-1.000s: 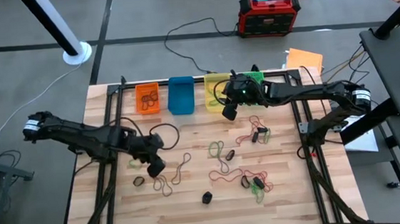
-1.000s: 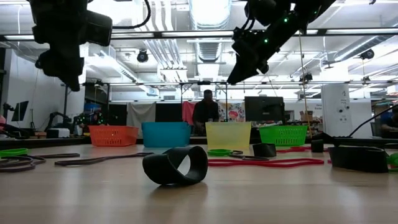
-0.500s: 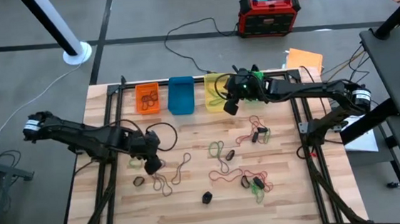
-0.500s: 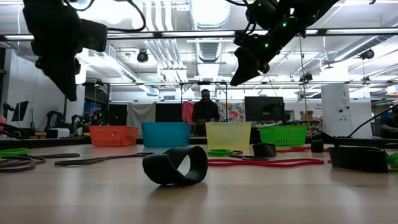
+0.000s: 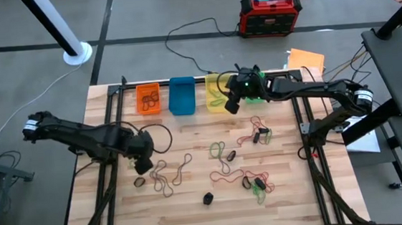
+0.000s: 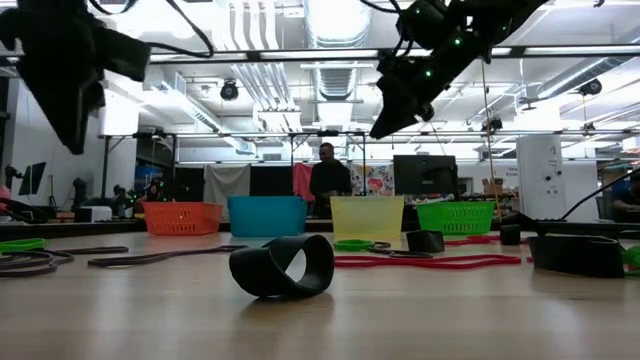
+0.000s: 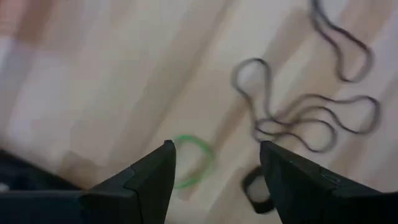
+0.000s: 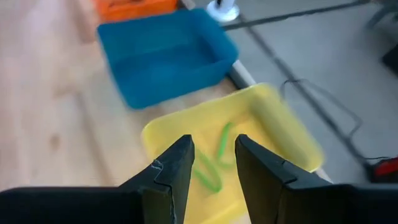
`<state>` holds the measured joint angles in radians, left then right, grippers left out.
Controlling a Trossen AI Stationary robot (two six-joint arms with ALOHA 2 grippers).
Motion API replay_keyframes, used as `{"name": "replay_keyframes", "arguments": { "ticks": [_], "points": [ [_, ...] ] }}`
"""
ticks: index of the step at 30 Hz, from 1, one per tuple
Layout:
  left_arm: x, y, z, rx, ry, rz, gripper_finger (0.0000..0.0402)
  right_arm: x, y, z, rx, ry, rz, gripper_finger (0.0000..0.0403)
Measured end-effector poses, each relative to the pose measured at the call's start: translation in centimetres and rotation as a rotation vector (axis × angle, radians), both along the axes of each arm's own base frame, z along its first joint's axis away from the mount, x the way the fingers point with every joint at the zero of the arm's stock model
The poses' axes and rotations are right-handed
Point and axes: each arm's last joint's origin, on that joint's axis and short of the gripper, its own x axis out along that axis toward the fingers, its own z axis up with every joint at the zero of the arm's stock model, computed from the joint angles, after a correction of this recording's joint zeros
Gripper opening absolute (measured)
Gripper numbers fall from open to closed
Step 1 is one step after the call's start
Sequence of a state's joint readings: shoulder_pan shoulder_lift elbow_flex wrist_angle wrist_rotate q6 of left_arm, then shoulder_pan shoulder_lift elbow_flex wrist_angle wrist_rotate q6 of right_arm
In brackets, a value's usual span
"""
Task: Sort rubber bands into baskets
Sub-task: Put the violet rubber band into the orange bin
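Hovering over yellow basket point(image 8: 283, 134), right pincer point(image 8: 214, 158) open, empty; left pincer point(image 7: 214, 165) open above table.

Red-black box point(image 5: 271, 12) on grey floor, orange sheet point(image 5: 307, 59) beside table, person point(image 6: 326, 184) standing behind.

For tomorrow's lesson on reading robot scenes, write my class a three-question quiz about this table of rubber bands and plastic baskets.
1. True or false: the blue rectangular plastic basket holds rubber bands.
2. Which basket is the right gripper above? A orange B blue C yellow D green
3. Fill in: the left gripper's open fingers frame a thin ___ rubber band loop on the wooden table.

Key: 1 false, it looks empty. 2 C, the yellow rectangular plastic basket. 3 green.
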<state>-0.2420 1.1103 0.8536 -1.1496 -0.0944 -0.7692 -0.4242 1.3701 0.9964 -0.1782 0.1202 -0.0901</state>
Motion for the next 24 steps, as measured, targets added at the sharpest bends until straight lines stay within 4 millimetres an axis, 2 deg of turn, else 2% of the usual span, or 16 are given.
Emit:
{"name": "replay_keyframes", "arguments": {
  "ticks": [7,14,24],
  "points": [
    [0.2,-1.2,-1.0,-0.014,-0.05,-0.074,0.0217,-0.2,0.6,-1.3,0.066,0.023,0.077,0.0107],
    [1.6,-1.8,-2.4,-0.057,-0.203,-0.092,0.0217,-0.6,0.8,-2.4,0.097,0.045,0.077,0.0107],
    [1.7,-1.6,-4.8,0.028,-0.191,-0.154,0.0217,-0.6,0.8,-2.5,0.095,0.046,0.078,0.0108]
  ]
}}
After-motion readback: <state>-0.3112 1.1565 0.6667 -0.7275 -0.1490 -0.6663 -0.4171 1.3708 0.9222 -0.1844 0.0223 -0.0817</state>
